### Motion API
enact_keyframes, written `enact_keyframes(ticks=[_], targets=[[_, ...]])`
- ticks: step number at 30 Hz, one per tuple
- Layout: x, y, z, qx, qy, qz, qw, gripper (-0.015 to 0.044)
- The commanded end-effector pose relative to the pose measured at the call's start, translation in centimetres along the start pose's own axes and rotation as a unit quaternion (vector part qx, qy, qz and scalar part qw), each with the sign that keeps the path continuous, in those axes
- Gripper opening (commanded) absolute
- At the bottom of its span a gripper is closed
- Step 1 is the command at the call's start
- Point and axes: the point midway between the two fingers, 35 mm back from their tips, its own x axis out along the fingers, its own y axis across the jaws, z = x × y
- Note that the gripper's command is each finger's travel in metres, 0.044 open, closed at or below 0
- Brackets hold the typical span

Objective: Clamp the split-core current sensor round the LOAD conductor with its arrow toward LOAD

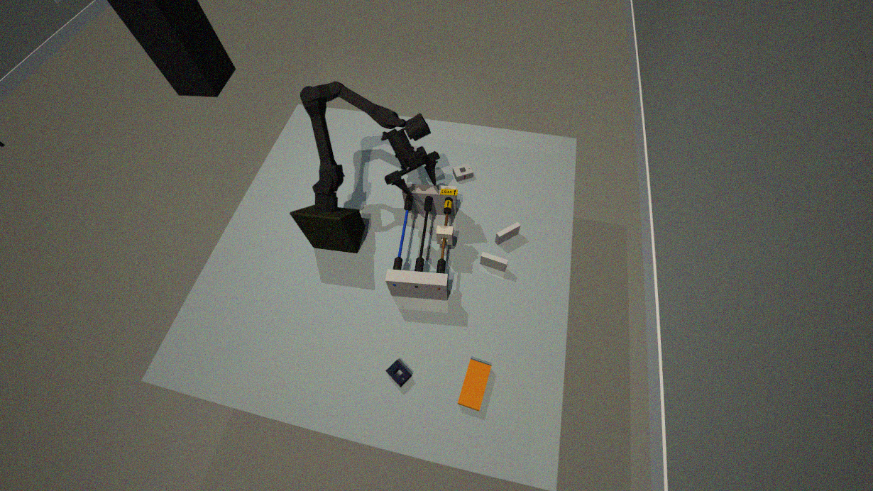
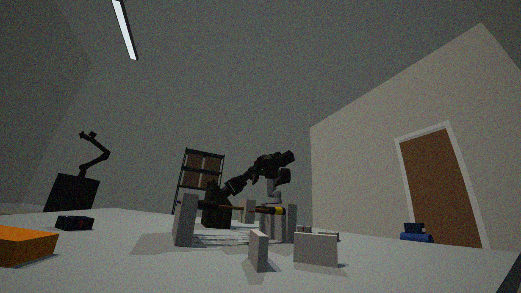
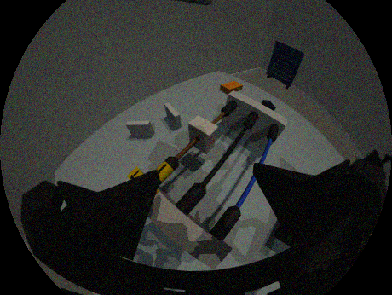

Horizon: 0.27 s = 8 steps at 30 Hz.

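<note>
While its fingers stand wide apart near the LOAD end block [image 1: 430,200] [image 3: 183,217], the gripper [image 1: 422,190] [image 2: 268,179] [image 3: 206,172] holds nothing.

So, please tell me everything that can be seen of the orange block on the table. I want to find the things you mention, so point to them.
The orange block [image 1: 475,384] [image 2: 25,242] [image 3: 231,86] is a long, low box with a plain, matt-looking top and straight edges. It lies flat near a table corner, beyond the dark square piece with the hole [image 1: 399,372] [image 2: 74,222]. Nothing but the table touches it.
</note>
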Motion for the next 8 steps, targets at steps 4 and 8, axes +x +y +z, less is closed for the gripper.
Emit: enact_keyframes(ticks=[4, 8], targets=[[0.2, 0.2, 0.2, 0.005, 0.013, -0.007, 1.0, 0.044], [0.5, 0.1, 0.2, 0.013, 0.028, -0.018, 0.999, 0.044]])
